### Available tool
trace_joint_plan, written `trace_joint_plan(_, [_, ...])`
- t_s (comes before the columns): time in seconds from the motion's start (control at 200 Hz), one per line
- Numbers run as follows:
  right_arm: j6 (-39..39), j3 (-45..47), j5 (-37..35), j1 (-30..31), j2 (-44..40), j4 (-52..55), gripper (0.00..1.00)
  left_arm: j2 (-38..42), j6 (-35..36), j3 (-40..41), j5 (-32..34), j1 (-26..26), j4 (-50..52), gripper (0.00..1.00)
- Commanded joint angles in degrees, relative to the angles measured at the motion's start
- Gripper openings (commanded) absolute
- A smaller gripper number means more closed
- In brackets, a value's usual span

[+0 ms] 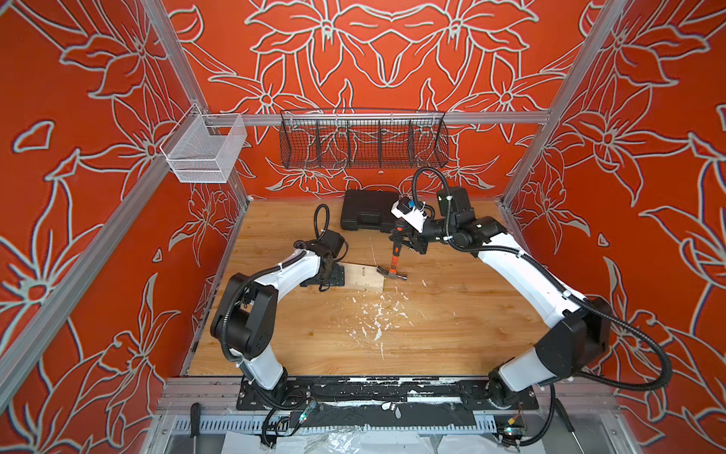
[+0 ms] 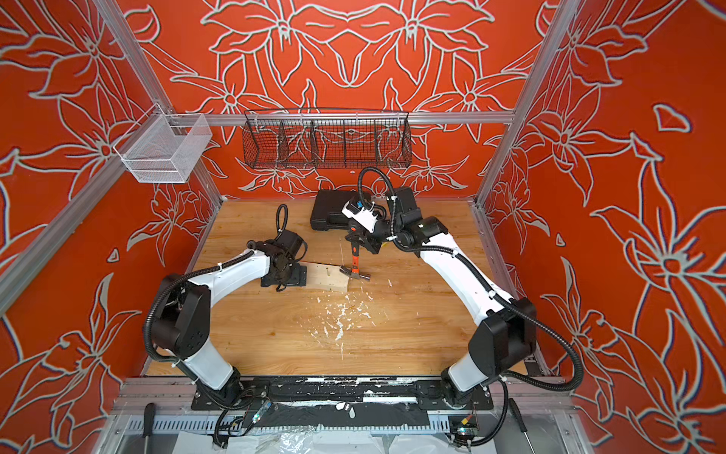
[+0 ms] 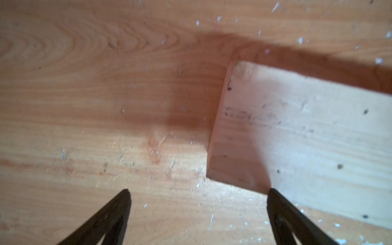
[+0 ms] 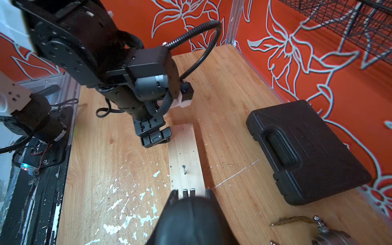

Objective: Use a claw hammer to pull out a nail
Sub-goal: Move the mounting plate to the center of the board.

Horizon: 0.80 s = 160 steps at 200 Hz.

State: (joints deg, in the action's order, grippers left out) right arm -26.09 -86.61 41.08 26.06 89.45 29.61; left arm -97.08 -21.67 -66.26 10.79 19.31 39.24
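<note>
The claw hammer hangs head-down with its orange shaft nearly upright. My right gripper is shut on the hammer's black rubber end. Its steel head rests at the right end of a pale wood plank, and the claw tips point along the plank. The nail stands upright in the plank, a short way from the claw, also visible from the right wrist as the nail. My left gripper is open low at the plank's left end, one finger at its corner.
A black tool case lies behind the plank, close to the right wrist. A bronze chain lies near the case. White chips litter the table's middle. A black wire basket and a white mesh basket hang on the frame.
</note>
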Motion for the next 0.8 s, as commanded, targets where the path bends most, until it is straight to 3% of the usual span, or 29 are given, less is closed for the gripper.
trace_joint_plan(0.0, [-5.05,-5.62,3.06,1.04,1.45,5.24,0.0,0.58,2.7,-0.71,-2.09,-0.94,-0.6,0.97])
trace_joint_plan(0.24, [-5.29,-9.48,2.42,1.12,2.7,7.61,0.0,9.11,4.84,0.6,-6.48,-2.04,-1.54,0.97])
trace_joint_plan(0.605, [-4.85,-11.27,1.46,2.93,5.81,4.94,0.0,4.55,5.25,-7.79,-14.0,-6.57,0.87,0.99])
trace_joint_plan(0.796, [-3.87,-11.97,1.17,3.36,6.74,4.32,0.0,8.76,7.42,-3.8,-17.25,-6.57,-6.62,1.0])
